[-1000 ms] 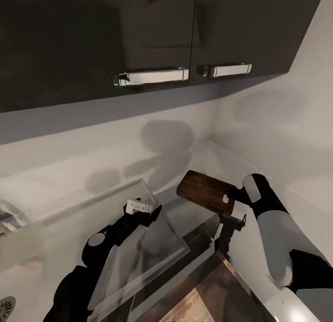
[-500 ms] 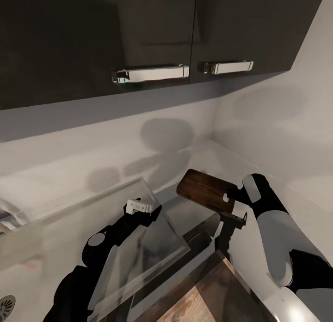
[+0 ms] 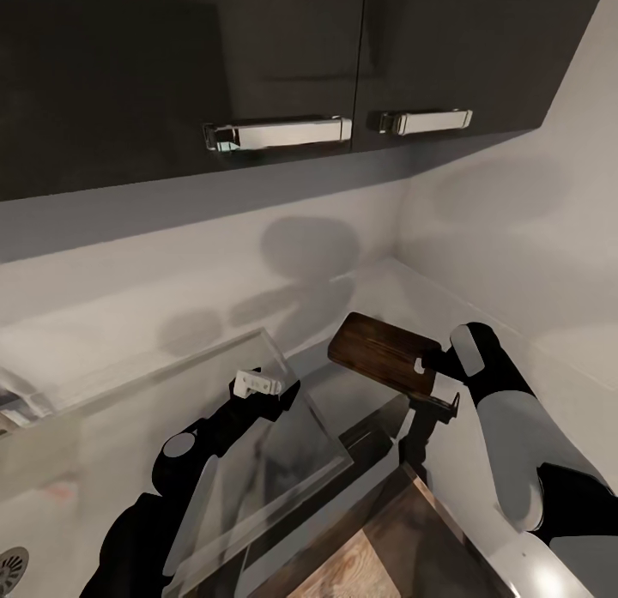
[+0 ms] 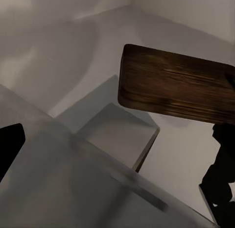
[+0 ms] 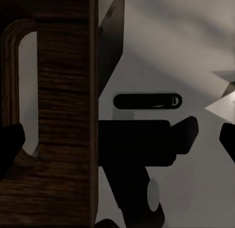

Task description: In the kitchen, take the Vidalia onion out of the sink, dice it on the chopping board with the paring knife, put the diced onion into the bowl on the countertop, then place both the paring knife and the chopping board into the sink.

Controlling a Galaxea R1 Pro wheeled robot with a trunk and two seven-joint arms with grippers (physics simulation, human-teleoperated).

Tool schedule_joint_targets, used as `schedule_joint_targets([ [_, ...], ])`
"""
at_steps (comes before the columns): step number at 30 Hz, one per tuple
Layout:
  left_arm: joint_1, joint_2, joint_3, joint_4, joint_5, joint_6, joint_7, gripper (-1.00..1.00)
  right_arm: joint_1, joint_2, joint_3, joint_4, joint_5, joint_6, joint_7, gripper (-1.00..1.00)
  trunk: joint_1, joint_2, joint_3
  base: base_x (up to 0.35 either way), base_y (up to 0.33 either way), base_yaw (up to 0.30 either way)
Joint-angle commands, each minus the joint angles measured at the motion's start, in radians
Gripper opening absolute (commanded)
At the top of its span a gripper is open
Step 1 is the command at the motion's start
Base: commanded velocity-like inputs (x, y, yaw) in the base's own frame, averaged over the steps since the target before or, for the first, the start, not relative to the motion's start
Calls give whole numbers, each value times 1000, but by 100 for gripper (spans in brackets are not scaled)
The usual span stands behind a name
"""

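The dark wood chopping board [image 3: 376, 358] hangs in the air over the grey countertop [image 3: 382, 282], roughly level. My right gripper [image 3: 435, 383] is open at its slot-handle end. The right wrist view looks along the chopping board [image 5: 63, 139] past its slot. To the left, my left gripper [image 3: 262, 390] hovers over a clear, glass-like panel with nothing between its fingers. From the left wrist view the chopping board [image 4: 171, 86] floats ahead, above the countertop [image 4: 63, 56]. The onion, paring knife and bowl are out of view.
Glossy dark wall cabinets [image 3: 257, 49] with chrome handles [image 3: 279, 135] hang overhead. The pale backsplash [image 3: 215, 263] meets a side wall [image 3: 515, 238] in a corner just behind the board. The sink drain [image 3: 10, 568] sits at lower left. Wood floor [image 3: 360, 572] shows below the counter edge.
The whole head view has shifted a little, so the camera moved. The board stays by my right gripper at about the same spot, and the left arm keeps its pose.
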Motion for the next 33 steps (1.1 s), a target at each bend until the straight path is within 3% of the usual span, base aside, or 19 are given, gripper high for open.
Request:
schedule_joint_targets([
  [1,-1,-1,1,-1,3,7,-3,100,-1,0,0,-1,-11,2,-9,100,1,-2,-2,0,0,0],
  [19,-1,-1,1,-1,3,8,-3,100,-1,0,0,-1,-11,2,-9,100,1,-2,-24,0,0,0],
  [31,-1,-1,1,-1,3,7,-3,100,-1,0,-1,-1,-11,2,-9,100,1,-2,-26,0,0,0],
  [32,-1,-1,1,-1,3,7,-3,100,-1,0,-1,-1,-11,2,-9,-100,1,-2,-26,0,0,0],
  [33,-1,-1,1,-1,3,7,-3,100,-1,0,-1,-1,-11,2,-9,-100,1,-2,-26,0,0,0],
])
